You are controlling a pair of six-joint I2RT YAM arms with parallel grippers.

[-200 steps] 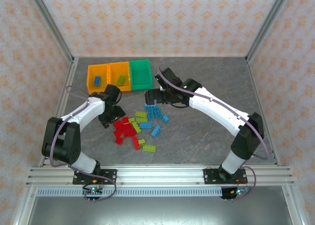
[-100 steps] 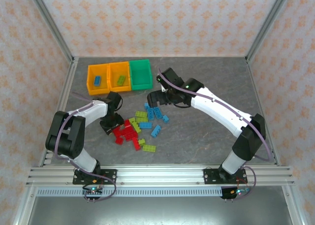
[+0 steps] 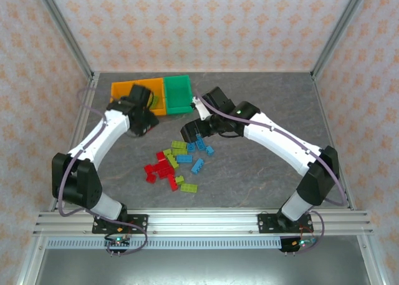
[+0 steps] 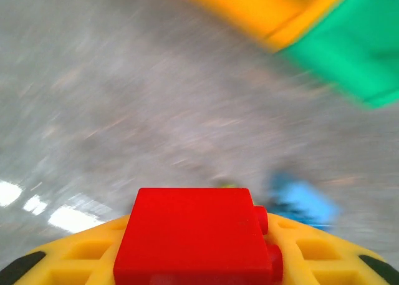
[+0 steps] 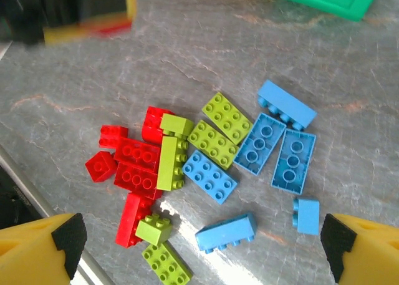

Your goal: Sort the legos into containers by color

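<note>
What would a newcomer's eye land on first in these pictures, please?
Most likely the bright heap of red, lime green and blue legos at the middle of the grey table, with the right gripper hanging open above its far edge. Next comes the red brick gripped in the left gripper, close to the orange and green containers at the far left.
</note>
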